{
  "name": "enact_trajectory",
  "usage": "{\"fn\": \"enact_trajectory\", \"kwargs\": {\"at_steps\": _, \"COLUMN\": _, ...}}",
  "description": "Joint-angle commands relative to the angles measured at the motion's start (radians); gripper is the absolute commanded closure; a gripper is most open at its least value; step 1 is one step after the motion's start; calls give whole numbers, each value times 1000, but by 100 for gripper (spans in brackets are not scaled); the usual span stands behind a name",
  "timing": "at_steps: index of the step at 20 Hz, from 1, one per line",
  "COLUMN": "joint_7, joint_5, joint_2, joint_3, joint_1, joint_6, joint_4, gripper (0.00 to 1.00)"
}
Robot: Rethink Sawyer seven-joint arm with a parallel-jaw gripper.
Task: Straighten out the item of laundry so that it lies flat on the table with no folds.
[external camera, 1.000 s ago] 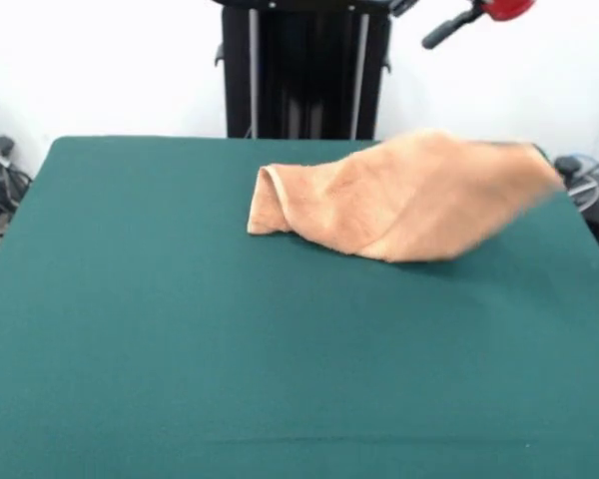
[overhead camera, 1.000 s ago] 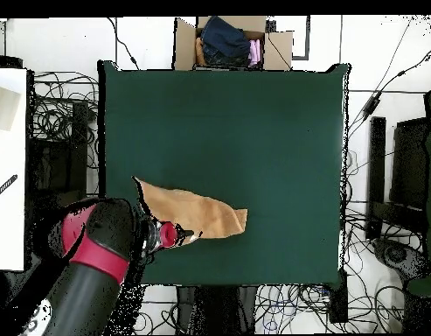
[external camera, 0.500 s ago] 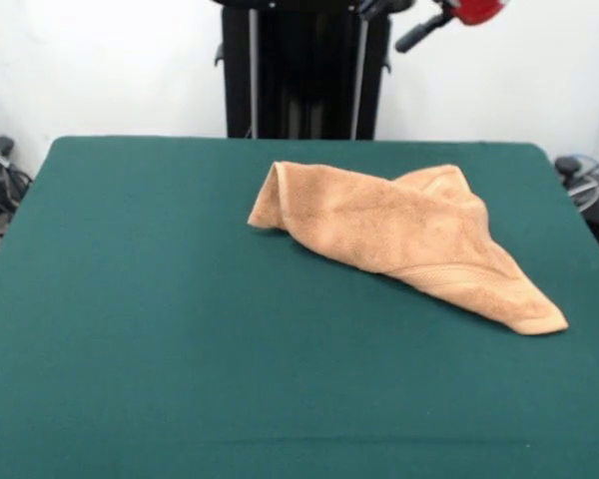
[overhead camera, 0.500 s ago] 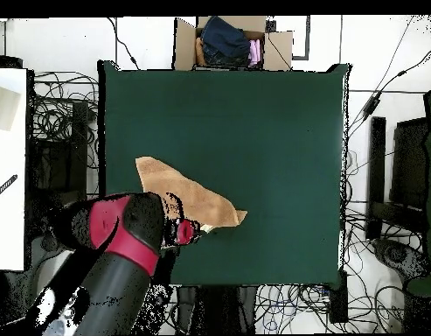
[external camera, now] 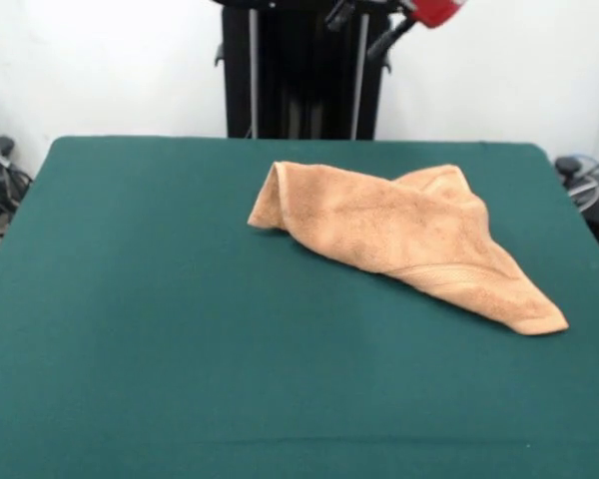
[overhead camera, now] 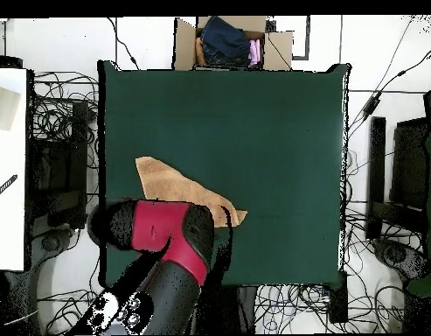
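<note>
— On the green surface (external camera: 160, 329), is any label or writing showing on that towel (external camera: 399, 235)?

— None that I am making out. No white tag is facing either camera, and nothing readable is showing anywhere. A hemmed band is running along the edge that is trailing out to the pointed corner.

— Where is the towel sitting?

— From the front it is lying toward the far right part of the surface, bunched and folded over itself, with a rounded fold standing up at its left end and a long corner stretching toward the near right. From above, the towel (overhead camera: 170, 185) is lying near the robot's edge of the surface (overhead camera: 253, 131), partly hidden under the arm.

— And the arm?

— From above, the red and black arm (overhead camera: 170, 254) is bending over the edge of the surface, its red elbow section covering part of the cloth. From the front, only a red piece and dark parts are poking in at the top edge, well above the towel and not touching it.

— Is the hand wide or narrow?

— Wide; it is open.

— Anything else around?

— A cardboard box (overhead camera: 232, 42) of dark clothes is sitting beyond the far edge in the overhead view.
</note>
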Motion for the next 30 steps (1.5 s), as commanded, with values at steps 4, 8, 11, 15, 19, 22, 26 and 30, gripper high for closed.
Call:
{"fn": "enact_trajectory", "kwargs": {"at_steps": 4, "joint_7": 98, "joint_5": 169, "joint_2": -51, "joint_3": 256, "joint_1": -127, "joint_6": -148, "joint_4": 225, "gripper": 0}}
{"fn": "enact_trajectory", "kwargs": {"at_steps": 8, "joint_7": 41, "joint_5": 174, "joint_2": -69, "joint_3": 311, "joint_1": -190, "joint_6": -270, "joint_4": 293, "gripper": 0}}
{"fn": "enact_trajectory", "kwargs": {"at_steps": 11, "joint_7": 44, "joint_5": 145, "joint_2": -73, "joint_3": 324, "joint_1": -202, "joint_6": -328, "joint_4": 306, "gripper": 0}}
{"fn": "enact_trajectory", "kwargs": {"at_steps": 15, "joint_7": 34, "joint_5": 124, "joint_2": -93, "joint_3": 355, "joint_1": -225, "joint_6": -354, "joint_4": 327, "gripper": 0}}
{"fn": "enact_trajectory", "kwargs": {"at_steps": 19, "joint_7": 13, "joint_5": 127, "joint_2": -116, "joint_3": 410, "joint_1": -273, "joint_6": -372, "joint_4": 356, "gripper": 0}}
{"fn": "enact_trajectory", "kwargs": {"at_steps": 22, "joint_7": 1, "joint_5": 127, "joint_2": -131, "joint_3": 453, "joint_1": -313, "joint_6": -397, "joint_4": 379, "gripper": 0}}
{"fn": "enact_trajectory", "kwargs": {"at_steps": 26, "joint_7": -29, "joint_5": 114, "joint_2": -159, "joint_3": 516, "joint_1": -367, "joint_6": -421, "joint_4": 407, "gripper": 0}}
{"fn": "enact_trajectory", "kwargs": {"at_steps": 30, "joint_7": -95, "joint_5": 94, "joint_2": -177, "joint_3": 607, "joint_1": -465, "joint_6": -469, "joint_4": 443, "gripper": 0}}
